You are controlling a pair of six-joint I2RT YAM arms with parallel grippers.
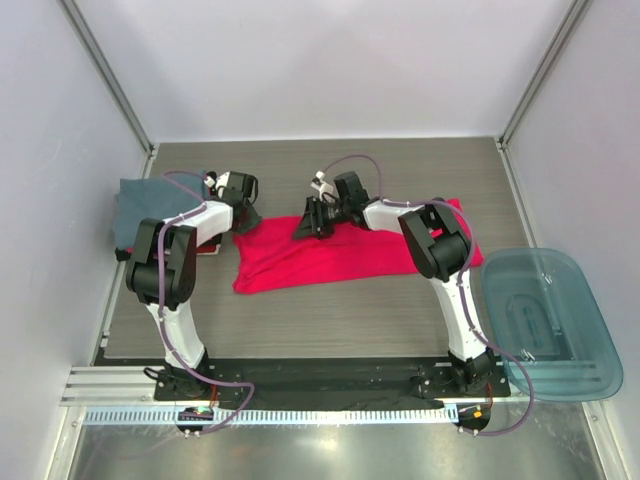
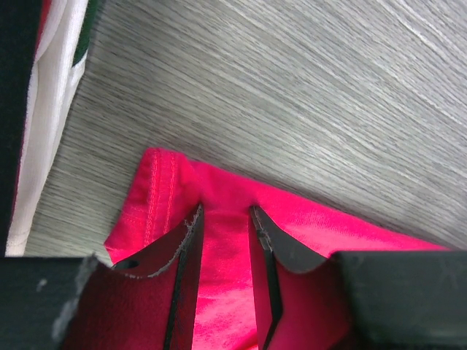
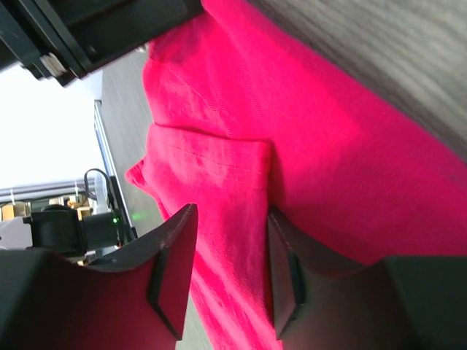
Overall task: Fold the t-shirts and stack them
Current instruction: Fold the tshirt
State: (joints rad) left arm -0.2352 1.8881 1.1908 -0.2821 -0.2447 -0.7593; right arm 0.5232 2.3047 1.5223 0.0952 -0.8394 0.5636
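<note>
A bright red-pink t-shirt (image 1: 340,255) lies spread across the middle of the table. My left gripper (image 1: 243,215) is down on its far left corner. In the left wrist view its jaws (image 2: 225,211) stand narrowly apart, with the shirt's hemmed corner (image 2: 157,197) running between them. My right gripper (image 1: 308,220) rests on the shirt's far edge near the middle. Its jaws (image 3: 232,215) are apart, astride a folded-over flap of the shirt (image 3: 211,182). A slate blue-grey t-shirt (image 1: 145,200) lies folded at the far left.
A translucent teal plastic tub (image 1: 550,310) sits at the right edge of the table. White and red cloth (image 2: 51,95) shows beside the left gripper, under the blue-grey shirt. Walls close in the table on three sides.
</note>
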